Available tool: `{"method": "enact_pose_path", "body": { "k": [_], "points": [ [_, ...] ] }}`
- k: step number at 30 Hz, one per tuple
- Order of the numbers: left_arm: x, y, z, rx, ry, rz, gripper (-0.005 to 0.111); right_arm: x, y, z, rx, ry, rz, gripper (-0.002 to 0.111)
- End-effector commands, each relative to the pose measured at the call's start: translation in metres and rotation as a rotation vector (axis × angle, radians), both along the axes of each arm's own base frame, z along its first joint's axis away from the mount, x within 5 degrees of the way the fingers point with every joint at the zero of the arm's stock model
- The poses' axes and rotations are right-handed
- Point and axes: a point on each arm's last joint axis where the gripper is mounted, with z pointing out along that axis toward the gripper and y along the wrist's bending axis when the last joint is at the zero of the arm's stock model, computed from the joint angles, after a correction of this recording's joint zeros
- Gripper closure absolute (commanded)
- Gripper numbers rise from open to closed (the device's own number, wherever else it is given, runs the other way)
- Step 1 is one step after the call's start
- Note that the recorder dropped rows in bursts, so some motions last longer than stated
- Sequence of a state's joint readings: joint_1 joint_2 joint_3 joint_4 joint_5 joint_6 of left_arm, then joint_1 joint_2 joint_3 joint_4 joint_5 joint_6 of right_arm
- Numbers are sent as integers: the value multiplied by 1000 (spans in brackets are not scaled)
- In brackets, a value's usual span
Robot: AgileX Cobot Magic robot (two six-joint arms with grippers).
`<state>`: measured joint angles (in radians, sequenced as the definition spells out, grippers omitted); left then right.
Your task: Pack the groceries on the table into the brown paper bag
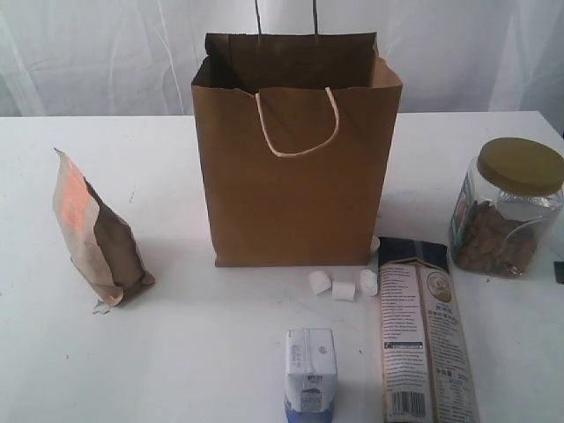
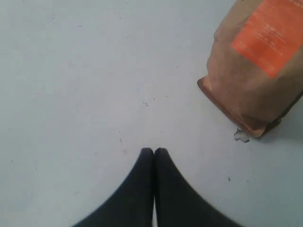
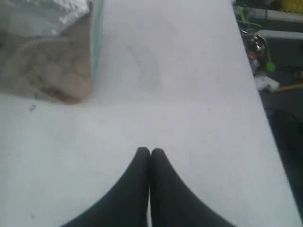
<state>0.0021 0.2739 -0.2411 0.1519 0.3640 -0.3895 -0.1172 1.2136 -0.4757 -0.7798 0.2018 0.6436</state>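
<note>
Left hand: fingers pressed together, holding nothing, over the bare white surface, with the brown-orange pouch near it. Right hand: likewise closed and empty, with the gold-lidded jar nearby. Exterior view: brown paper bag upright at centre, top open; pouch well to its left; marshmallows by its front right corner; carton and long packet nearer the camera; jar at far right.

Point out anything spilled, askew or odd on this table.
Small white marshmallows lie loose on the table by the brown paper bag's front corner, next to the long packet, as if spilled. The brown-orange pouch stands tilted, with a small pale scrap lying at its base.
</note>
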Motion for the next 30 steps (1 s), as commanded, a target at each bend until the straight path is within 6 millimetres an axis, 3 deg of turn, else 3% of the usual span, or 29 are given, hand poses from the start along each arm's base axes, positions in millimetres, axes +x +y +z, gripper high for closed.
{"method": "enact_pose_path", "body": {
  "k": [1,5,11,17,21,26,30],
  "points": [
    [0,4,2,96,-17,-3,107,27,-9,-18,162,-77,-12,108],
    [0,5,2,113,-17,-3,107,43,-15,-30,243,-119,1,108],
    [0,5,2,113,-17,-3,107,58,7,-31,421,-261,205,108],
    [0,5,1,113,-13,-2,107,49,23,-27,539,-196,330,108],
    [0,5,1,113,-9,-1,107,36,27,-3,503,-208,371,108],
    [0,4,1,86,-9,-1,107,19,12,34,315,-324,222,108],
    [5,-4,11,-100,-137,0,107,7,-22,37,171,-302,-175,108]
  ]
}}
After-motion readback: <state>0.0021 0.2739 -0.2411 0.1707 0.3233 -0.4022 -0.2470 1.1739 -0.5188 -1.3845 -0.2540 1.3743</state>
